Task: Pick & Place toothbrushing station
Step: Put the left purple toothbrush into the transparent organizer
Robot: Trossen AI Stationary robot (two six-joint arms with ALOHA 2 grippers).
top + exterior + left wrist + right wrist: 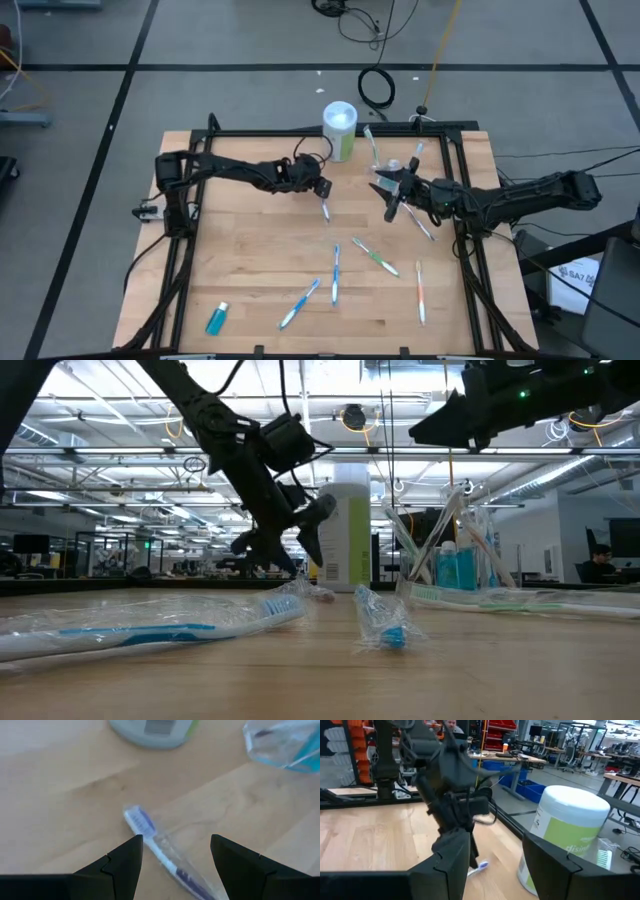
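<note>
A blue-and-white toothbrush in a clear wrapper [150, 832] lies flat on the wooden table [250, 250]; it also shows in the high view [325, 208]. My left gripper [322, 190] hovers over its head end, open, one finger on each side and touching nothing. It also shows in the left wrist view [175, 845]. My right gripper [388, 195] is open and empty above the table, beside the clear cup [395, 168]. The cup stands on the table with several toothbrushes leaning in it. Several more toothbrushes [336, 272] and a teal tube [217, 318] lie on the near half.
A white-and-green canister [340, 128] stands at the far edge, just beyond my left gripper. Another wrapped toothbrush [425, 225] lies near my right gripper. Black frame rails [470, 250] run along the table's left and right sides. The bare wood at the middle left is free.
</note>
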